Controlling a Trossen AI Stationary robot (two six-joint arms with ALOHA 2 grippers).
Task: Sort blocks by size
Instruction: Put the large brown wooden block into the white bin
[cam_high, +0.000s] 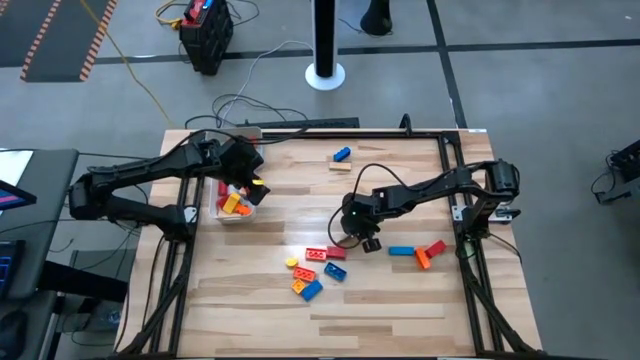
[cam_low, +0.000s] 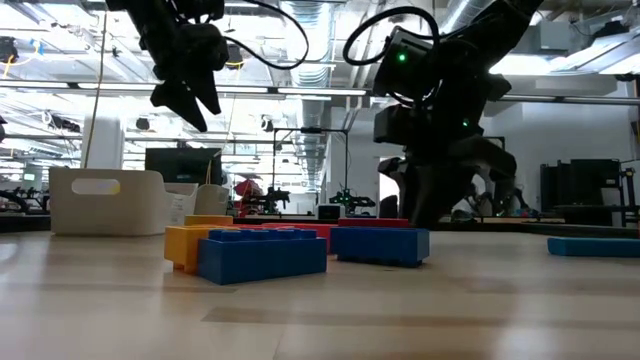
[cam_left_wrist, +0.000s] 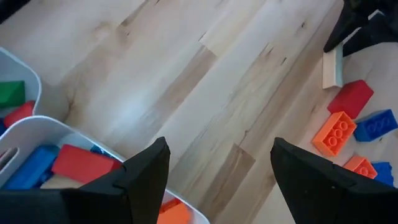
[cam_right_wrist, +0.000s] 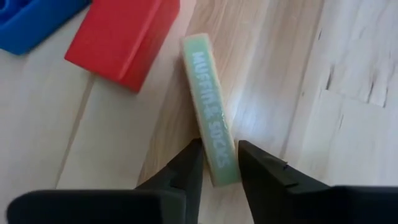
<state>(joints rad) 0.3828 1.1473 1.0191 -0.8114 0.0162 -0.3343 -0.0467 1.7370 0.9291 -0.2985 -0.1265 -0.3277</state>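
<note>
Table (cam_high: 400, 300) — pale wood planks, visible grain, smooth with a soft sheen where the light hits. Blocks (cam_high: 315, 272) — hard moulded plastic, glossy, studded tops; red block (cam_right_wrist: 121, 37) has smooth flat sides. Thin tan bar (cam_right_wrist: 210, 112) is wooden-looking, matt, with printed lettering along its narrow edge. Trays (cam_left_wrist: 37, 124) are white plastic, smooth with rounded rims. Right gripper (cam_right_wrist: 217, 163) fingers are dark matt plastic or rubber; left gripper (cam_left_wrist: 217, 171) the same, dull black. Table frame (cam_high: 470, 200) is black metal, matt. Floor (cam_high: 540, 90) is grey, smooth, looks like concrete.
</note>
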